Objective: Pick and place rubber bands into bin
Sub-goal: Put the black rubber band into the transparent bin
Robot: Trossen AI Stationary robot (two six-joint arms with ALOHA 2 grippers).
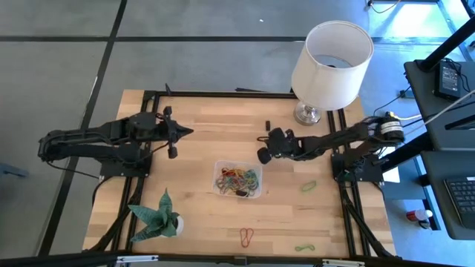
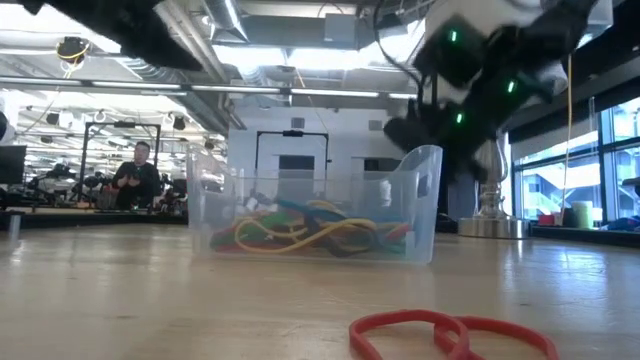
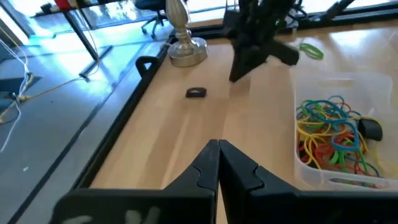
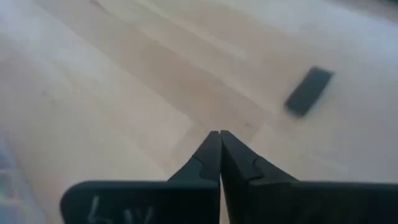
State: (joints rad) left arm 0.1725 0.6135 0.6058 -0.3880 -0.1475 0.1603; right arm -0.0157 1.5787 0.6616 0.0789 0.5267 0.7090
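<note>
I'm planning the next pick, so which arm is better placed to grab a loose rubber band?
Probably the right: its tool hangs near the bin, closer to the loose green rubber band. The left tool waits at the table's far left.

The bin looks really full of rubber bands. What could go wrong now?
1. The bin holds a heap of rubber bands; a dropped band might catch on the rim.
2. Three bands lie apart from the bin: a green band farther in, and a red band and a green band near the table edge. A clumsy grab could push them off.
3. The right gripper, shut and empty, hangs beside the bin and could bump it.
</note>
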